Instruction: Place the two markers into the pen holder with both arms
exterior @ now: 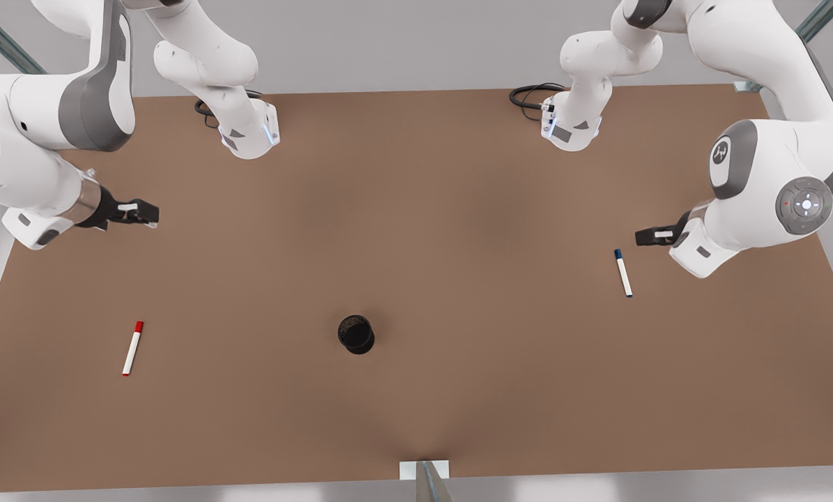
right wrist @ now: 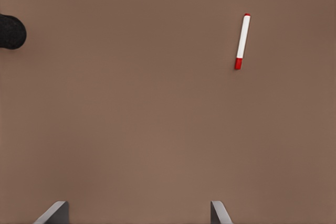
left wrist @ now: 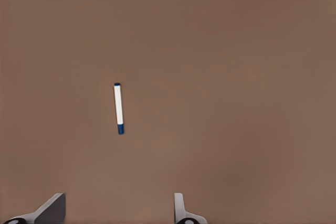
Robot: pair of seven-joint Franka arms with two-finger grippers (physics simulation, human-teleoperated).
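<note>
On the brown counter (exterior: 416, 230) the black pen holder (exterior: 355, 334) stands upright near the middle. The red marker (exterior: 132, 348) lies flat toward the front view's left, the blue marker (exterior: 623, 272) toward its right. The left pincer (exterior: 645, 238) hovers near the blue marker, fingers spread and empty; the right pincer (exterior: 144, 211) hangs open, well apart from the red marker.

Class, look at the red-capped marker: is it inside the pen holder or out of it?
Out. The red-capped marker lies flat on the table, well apart from the pen holder, toward the front view's left.
</note>
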